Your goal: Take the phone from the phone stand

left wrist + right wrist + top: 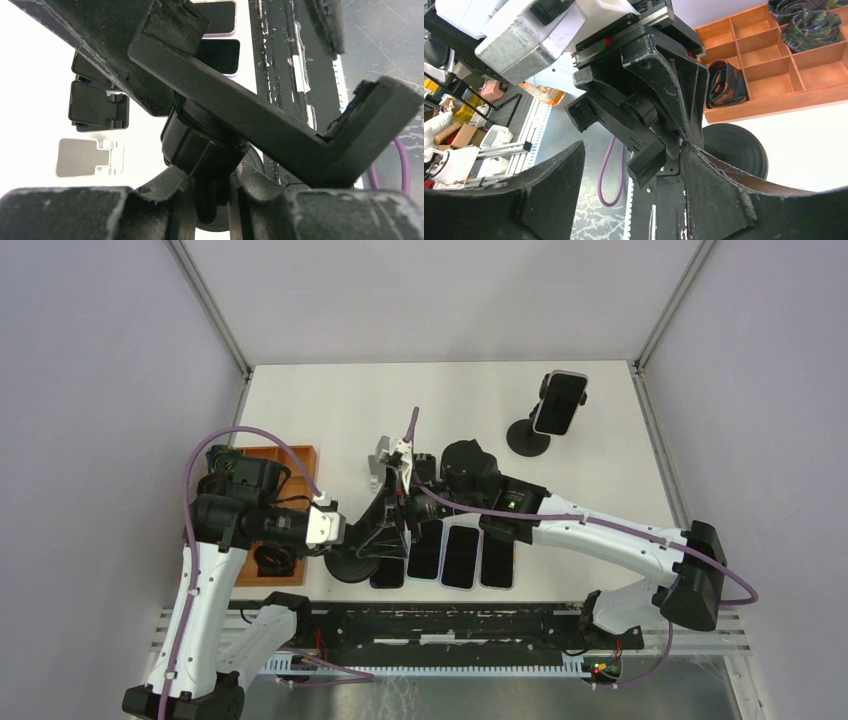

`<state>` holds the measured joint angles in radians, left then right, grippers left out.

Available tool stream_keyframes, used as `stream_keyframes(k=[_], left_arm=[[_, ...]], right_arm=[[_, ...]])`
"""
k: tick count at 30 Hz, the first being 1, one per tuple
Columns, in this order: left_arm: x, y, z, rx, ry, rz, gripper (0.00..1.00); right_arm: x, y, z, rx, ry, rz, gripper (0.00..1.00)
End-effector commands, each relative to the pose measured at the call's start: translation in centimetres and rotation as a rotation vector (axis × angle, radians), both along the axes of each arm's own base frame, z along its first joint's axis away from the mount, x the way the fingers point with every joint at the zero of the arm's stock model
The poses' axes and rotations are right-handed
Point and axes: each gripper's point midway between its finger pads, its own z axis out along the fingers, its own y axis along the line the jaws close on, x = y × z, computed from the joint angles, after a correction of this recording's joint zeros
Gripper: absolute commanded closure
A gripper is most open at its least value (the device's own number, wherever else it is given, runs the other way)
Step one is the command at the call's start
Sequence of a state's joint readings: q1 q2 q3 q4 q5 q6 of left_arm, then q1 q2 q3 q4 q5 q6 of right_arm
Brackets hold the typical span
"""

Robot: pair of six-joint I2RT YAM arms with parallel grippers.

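Two phone stands: left gripper [207, 210] clamps the near stand [362, 545] at its neck; the far-right stand [527, 437] carries one phone [558, 403]. Four phones [460, 555] lie flat nearby. Right gripper [634, 160] gapes wide, holding nothing.

wooden divider tray [296, 456]: table's left side | rolled ties [724, 82]: in tray compartments | white table [330, 400]: beneath tray

Black phone stand [347, 568], cradle empty, beside flat phones [460, 555].
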<state>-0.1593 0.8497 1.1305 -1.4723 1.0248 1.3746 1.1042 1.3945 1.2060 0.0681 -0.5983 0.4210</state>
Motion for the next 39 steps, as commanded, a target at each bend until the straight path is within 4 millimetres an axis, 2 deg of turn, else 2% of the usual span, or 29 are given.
stream_keyframes(k=[1,6,11,13,15,18,21,22,29,32,37,39], left_arm=[[-0.4,-0.8,1.8,-0.073,-0.038,-0.031,0.98],[-0.4,-0.8,1.6,-0.067,-0.031,-0.026,0.98],[-0.2,-0.7,1.3,-0.057,-0.025,-0.024,0.98],[-0.2,-0.7,1.3,-0.056,-0.026,-0.025,0.91],[-0.1,-0.7,1.4,-0.057,-0.026,-0.023,0.72],[-0.1,-0.6,1.5,-0.053,-0.027,-0.019,0.44],[-0.1,-0.5,1.6,-0.049,-0.033,-0.011,0.08],[-0.1,-0.5,1.8,-0.047,-0.037,-0.007,0.01],[0.5,-0.3,2.3,-0.049,-0.058,0.040,0.00],[1.3,-0.1,2.9,-0.045,-0.081,0.090,0.00],[5.2,0.7,6.0,-0.078,-0.161,0.310,0.00],[5.6,1.1,6.7,-0.085,-0.186,0.352,0.00]], right_arm=[[-0.5,1.0,3.2,0.079,-0.055,0.061,0.29],[-1.0,1.7,3.3,0.083,-0.034,0.119,0.45],[-1.4,1.7,3.5,0.101,-0.028,0.147,0.75],[-1.5,1.7,3.7,0.104,-0.032,0.152,0.87],[-1.3,1.6,3.8,0.104,-0.042,0.140,0.98],[-0.4,1.1,4.3,0.112,-0.045,0.114,1.00],[0.7,0.4,4.7,0.124,-0.038,0.083,1.00],[1.2,0.1,4.9,0.129,-0.033,0.070,1.00],[4.5,-2.4,6.3,0.159,-0.031,-0.032,1.00],[6.5,-3.5,6.8,0.160,-0.040,-0.086,1.00],[12.5,-6.1,8.4,0.151,-0.102,-0.250,1.00],[15.0,-7.0,9.0,0.153,-0.114,-0.311,1.00]])
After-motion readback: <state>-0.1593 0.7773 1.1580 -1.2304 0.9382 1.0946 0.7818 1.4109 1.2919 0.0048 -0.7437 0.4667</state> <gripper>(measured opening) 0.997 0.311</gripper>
